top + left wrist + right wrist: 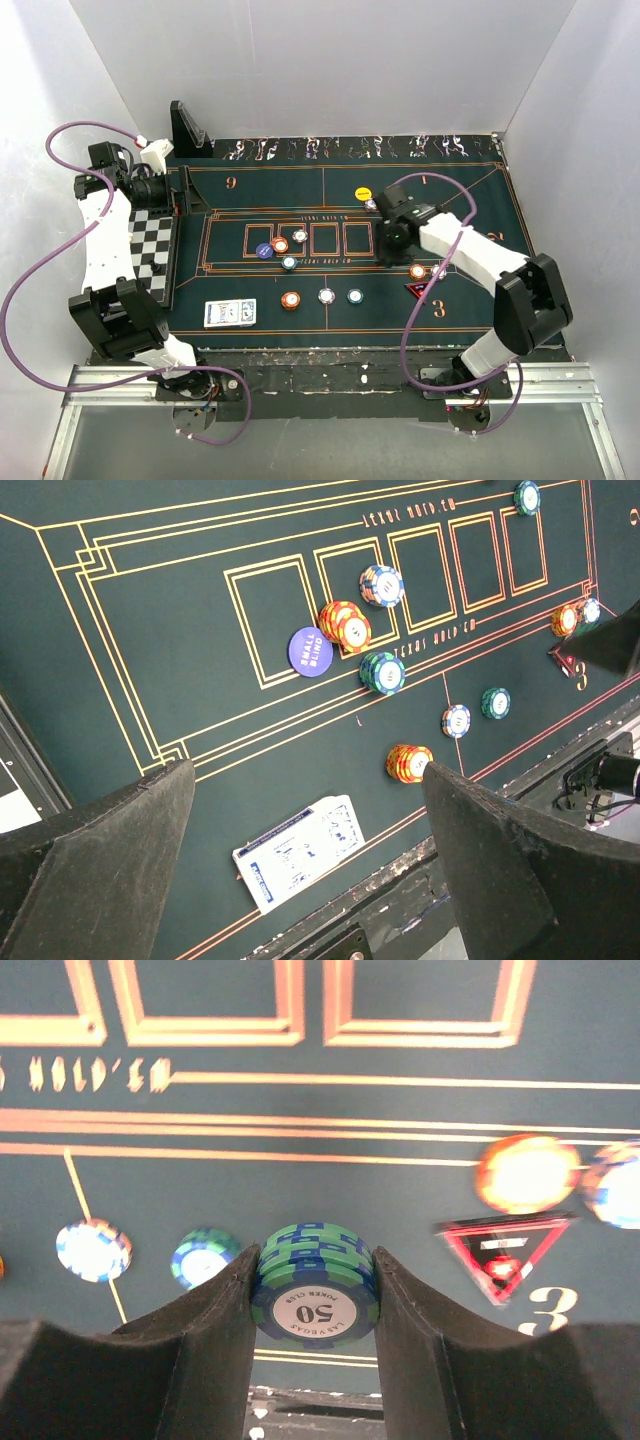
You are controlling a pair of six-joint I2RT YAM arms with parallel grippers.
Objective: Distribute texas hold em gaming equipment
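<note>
The mat (250, 190) carries the equipment. The left end effector (308, 772) hangs fully spread and empty over the mat's left part. The right end effector (317, 1260) is half closed on a chip stack (315, 1295), gripped across the rims, over the mat's right half. We judge the cards (229, 313), at the near edge, light, thin and flexible: take them by an edge. We judge the stack stiff, smooth-rimmed and loose: pinch every rim squarely, or discs slip.
</note>
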